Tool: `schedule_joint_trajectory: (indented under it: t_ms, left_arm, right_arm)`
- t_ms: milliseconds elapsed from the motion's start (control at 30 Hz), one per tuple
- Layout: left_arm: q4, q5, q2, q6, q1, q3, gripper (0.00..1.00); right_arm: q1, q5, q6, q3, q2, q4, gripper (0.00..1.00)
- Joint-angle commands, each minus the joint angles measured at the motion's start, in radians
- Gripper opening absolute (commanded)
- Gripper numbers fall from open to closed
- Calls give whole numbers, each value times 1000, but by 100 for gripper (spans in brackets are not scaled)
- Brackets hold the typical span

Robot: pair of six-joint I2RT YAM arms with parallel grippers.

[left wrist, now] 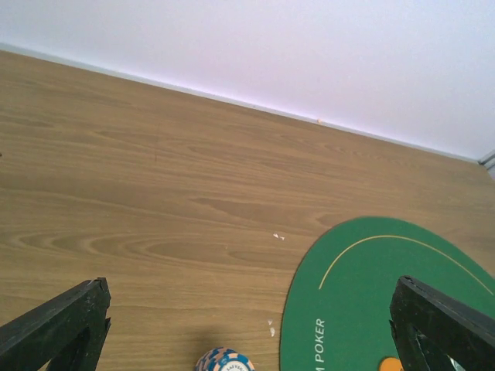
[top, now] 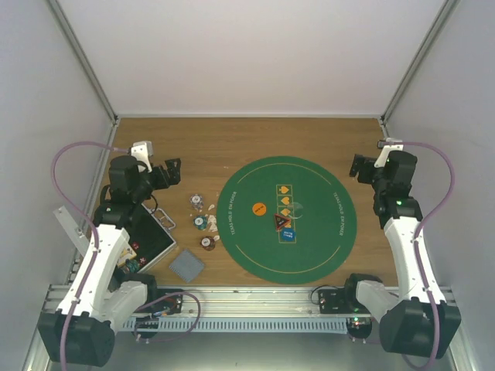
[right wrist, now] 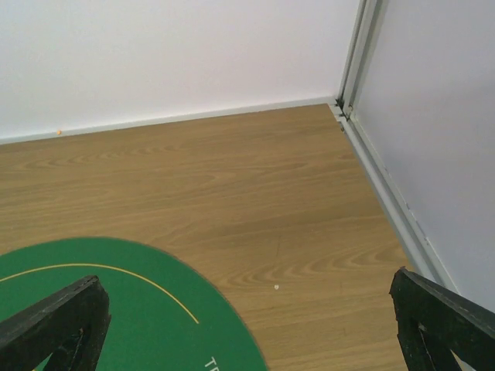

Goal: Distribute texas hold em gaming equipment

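I hovered my left hand [top: 172, 171], released, high above the table, while my right hand [top: 357, 166] hung released too.

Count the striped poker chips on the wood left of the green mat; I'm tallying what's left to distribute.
3, left of the mat: far chip, middle chip, near chip. Any could be a stack; the black case may hide more.
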State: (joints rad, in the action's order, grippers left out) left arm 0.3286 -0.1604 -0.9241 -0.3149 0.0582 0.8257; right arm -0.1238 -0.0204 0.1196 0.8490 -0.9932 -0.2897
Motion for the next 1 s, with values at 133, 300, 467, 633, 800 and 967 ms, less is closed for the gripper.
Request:
schedule_joint_trajectory:
  t_ms: [133, 300, 467, 633, 800, 967]
  left_arm:
    - [48, -6, 53, -42, -4, 40, 99]
    - [132, -47, 70, -96, -5, 69, 99]
    - [216, -124, 97, -140, -4, 87, 99]
    - [250, -193, 142, -148, -4, 101, 99]
    - [276, -227, 150, -140, -4, 108, 99]
    - [254, -267, 146, -114, -4, 80, 99]
  right_arm:
    - [-1, 17, -31, 11, 2, 23, 100]
    - [3, 62, -5, 10, -4, 28, 100]
    - [3, 92, 77, 71, -70, -51, 100]
    - [35, 208, 149, 150, -194, -152, 100]
    - [185, 202, 246, 129, -236, -197, 100]
    - [365, 172, 328, 63, -247, -235, 100]
